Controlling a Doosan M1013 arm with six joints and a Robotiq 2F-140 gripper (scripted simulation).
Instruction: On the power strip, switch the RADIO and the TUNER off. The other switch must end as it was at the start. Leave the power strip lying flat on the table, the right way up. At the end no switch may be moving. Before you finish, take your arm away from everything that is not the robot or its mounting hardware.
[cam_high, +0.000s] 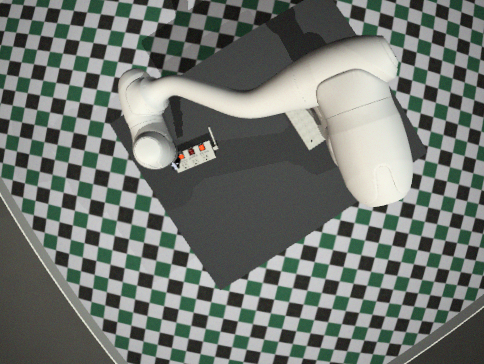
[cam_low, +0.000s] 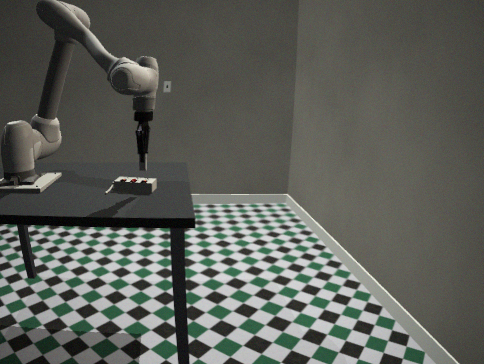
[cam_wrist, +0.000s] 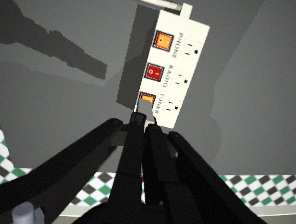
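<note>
The white power strip lies flat on the dark table, also seen in the top view and the side view. It has three rocker switches labelled PHONE, RADIO and TUNER. The PHONE switch glows bright orange. The RADIO switch is darker red. The TUNER switch glows orange and is partly hidden by my fingertips. My gripper is shut and empty, pointing down just above the TUNER end of the strip.
The strip's cable stub sticks out at its far end. The arm's base plate stands at the table's left. The table edge is near the strip, over a checkered floor.
</note>
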